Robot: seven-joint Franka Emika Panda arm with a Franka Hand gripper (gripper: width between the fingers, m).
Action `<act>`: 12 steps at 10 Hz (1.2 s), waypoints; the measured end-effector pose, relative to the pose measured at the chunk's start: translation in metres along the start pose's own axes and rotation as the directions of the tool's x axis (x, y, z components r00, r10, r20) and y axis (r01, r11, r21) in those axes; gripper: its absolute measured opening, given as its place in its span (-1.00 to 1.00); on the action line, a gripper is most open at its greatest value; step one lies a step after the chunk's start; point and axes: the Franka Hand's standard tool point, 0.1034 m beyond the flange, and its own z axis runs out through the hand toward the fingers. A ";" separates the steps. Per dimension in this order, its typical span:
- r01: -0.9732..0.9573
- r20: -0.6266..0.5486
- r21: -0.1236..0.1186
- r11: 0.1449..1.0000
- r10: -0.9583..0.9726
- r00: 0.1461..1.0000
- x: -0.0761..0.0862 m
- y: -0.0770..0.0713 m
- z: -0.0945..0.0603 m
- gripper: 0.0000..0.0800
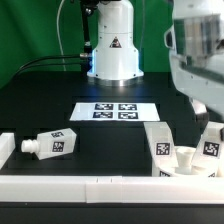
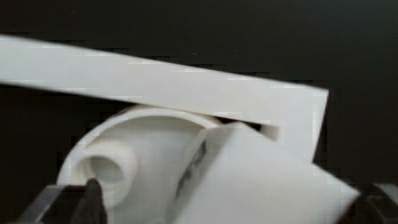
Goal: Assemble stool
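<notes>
The stool's round white seat lies at the exterior view's right, against the front rail. Two tagged white legs stand on it, one on the left and one on the right. A third tagged leg lies loose on the table at the left. My gripper hangs just above the seat, around the top of the right standing leg. In the wrist view the seat's curved rim and a blocky leg fill the space under my gripper. The dark fingertips stand wide apart, and I cannot see them touching the leg.
The marker board lies mid-table in front of the robot base. A long white border rail runs along the front and another piece sits at the left. The rail corner shows in the wrist view beside the seat.
</notes>
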 end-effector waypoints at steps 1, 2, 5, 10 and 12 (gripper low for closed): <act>0.124 0.003 0.009 0.992 -0.124 0.992 -0.005 -0.003 -0.007 0.62; 0.191 0.002 0.008 0.982 -0.191 0.982 -0.004 -0.002 -0.006 0.62; 0.373 -0.001 0.006 0.928 -0.373 0.928 -0.003 -0.001 -0.005 0.62; 0.898 -0.028 -0.079 0.432 -0.902 0.431 0.004 0.002 -0.004 0.62; 0.947 -0.018 -0.089 0.310 -0.951 0.310 0.006 0.002 -0.004 0.62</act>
